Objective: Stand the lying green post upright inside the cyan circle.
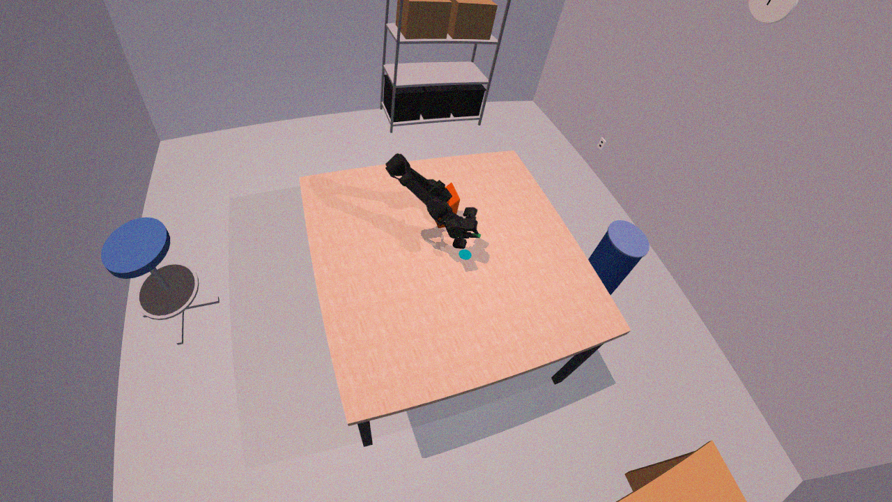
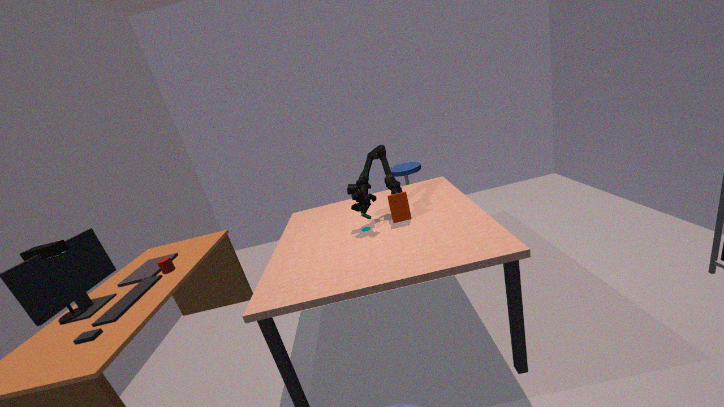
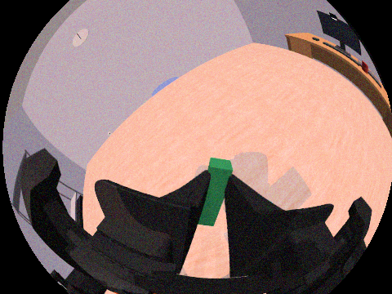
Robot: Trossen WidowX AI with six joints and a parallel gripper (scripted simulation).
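Observation:
My gripper (image 1: 474, 235) (image 2: 363, 213) (image 3: 217, 176) is shut on the green post (image 2: 366, 216) (image 3: 215, 196) and holds it above the table. In the exterior view the post is tilted, nearer to level than upright, its right end a little lower. In the wrist view it runs between the two black fingertips, one end sticking out past them. The flat cyan circle (image 1: 464, 254) (image 2: 365, 229) lies on the table below the gripper, close by in the top and exterior views. In the wrist view the circle is not clearly visible; the fingers cover much of the area beneath.
An orange block (image 1: 454, 196) (image 2: 399, 207) stands on the table (image 1: 461, 324) (image 2: 395, 263) beside the arm, near its base. Off the table are a blue stool (image 1: 136, 246), a dark blue bin (image 1: 614, 262), a shelf rack (image 1: 436, 74) and a desk (image 2: 126, 303) with a monitor.

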